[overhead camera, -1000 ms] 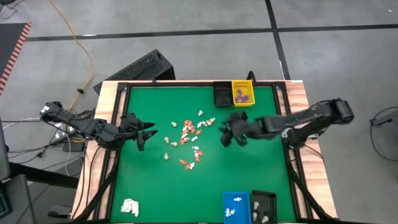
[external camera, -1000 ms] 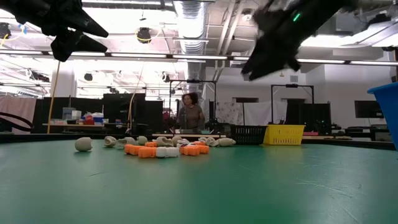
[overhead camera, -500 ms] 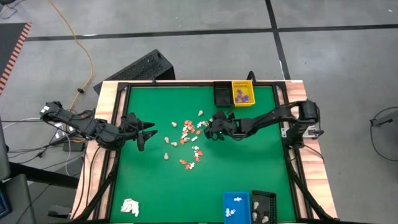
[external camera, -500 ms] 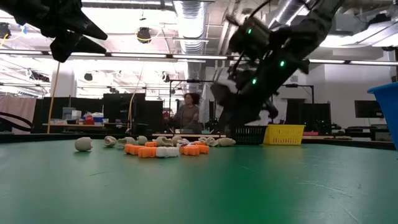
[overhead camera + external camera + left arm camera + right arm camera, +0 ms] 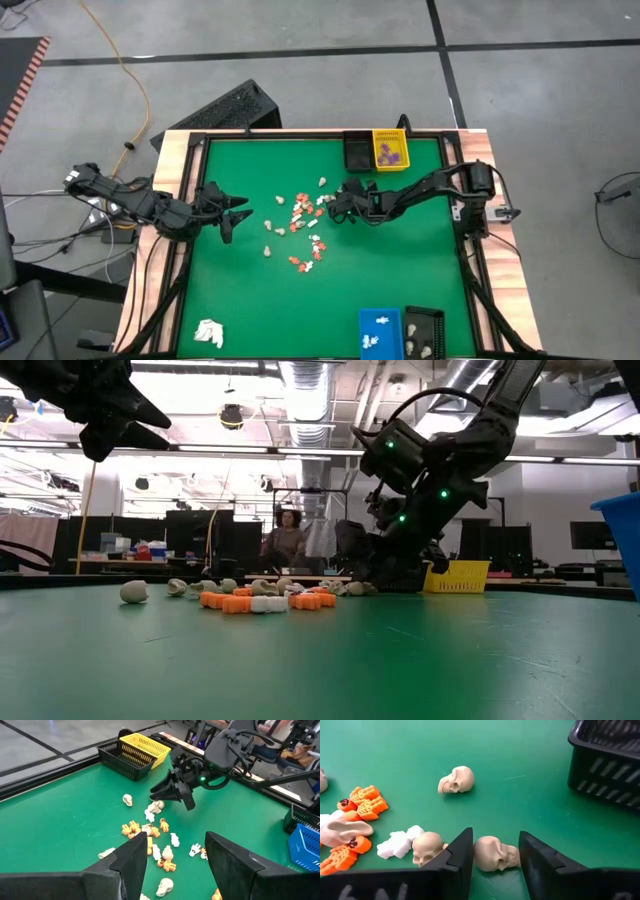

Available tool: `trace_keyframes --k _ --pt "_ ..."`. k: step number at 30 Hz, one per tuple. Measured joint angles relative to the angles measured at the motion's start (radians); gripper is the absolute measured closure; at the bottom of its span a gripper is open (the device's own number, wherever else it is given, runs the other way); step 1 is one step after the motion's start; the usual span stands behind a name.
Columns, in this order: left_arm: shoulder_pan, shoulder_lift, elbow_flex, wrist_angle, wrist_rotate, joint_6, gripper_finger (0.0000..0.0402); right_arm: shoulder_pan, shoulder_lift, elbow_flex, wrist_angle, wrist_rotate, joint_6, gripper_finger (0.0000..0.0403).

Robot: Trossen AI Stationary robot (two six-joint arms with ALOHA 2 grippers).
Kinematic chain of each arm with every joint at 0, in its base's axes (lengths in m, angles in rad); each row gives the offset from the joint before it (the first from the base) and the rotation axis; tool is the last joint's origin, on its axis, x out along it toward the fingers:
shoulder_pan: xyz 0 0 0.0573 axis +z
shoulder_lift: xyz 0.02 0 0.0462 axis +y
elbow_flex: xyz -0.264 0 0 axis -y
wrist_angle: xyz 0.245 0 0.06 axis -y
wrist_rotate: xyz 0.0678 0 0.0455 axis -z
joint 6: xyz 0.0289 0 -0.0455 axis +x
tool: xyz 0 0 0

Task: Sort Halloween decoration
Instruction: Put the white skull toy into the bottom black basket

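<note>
Your right gripper (image 5: pixel 495 857) stands open, fingers straddling a beige skull (image 5: pixel 492 853) on the mat; left gripper (image 5: pixel 232 211) hovers open

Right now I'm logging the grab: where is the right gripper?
In the high view the right gripper is at mid-table, at the right edge of the decoration pile; its open fingers straddle a beige skull.

The right gripper's fingers (image 5: pixel 460 857) hide part of a beige skull (image 5: pixel 492 854) between them, other pieces cut off
</note>
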Motion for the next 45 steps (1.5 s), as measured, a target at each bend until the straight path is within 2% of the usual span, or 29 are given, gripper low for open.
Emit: trace_keyframes --k 14,26,31,35,39,45 --pt "0.0 0.0 0.0 0.0 0.006 -0.02 0.0213 0.02 -0.008 0.0 -0.013 -0.009 0.053 0.0352" --pt "0.0 0.0 0.0 -0.006 0.006 -0.023 0.0213 0.044 -0.108 -0.005 -0.123 -0.048 0.034 0.0401" --pt "0.0 0.0 0.0 -0.01 0.006 -0.021 0.0213 0.097 -0.168 -0.007 -0.179 -0.008 -0.066 0.0391" --pt "0.0 0.0 0.0 -0.01 0.006 -0.02 0.0213 0.155 -0.221 -0.004 -0.152 0.039 -0.143 0.0376" --pt "0.0 0.0 0.0 -0.011 0.006 -0.019 0.0213 0.206 -0.195 -0.004 -0.153 0.056 -0.114 0.0336" --pt "0.0 0.0 0.0 -0.01 0.005 -0.013 0.0213 0.229 -0.067 -0.004 -0.085 0.075 -0.067 0.0256"
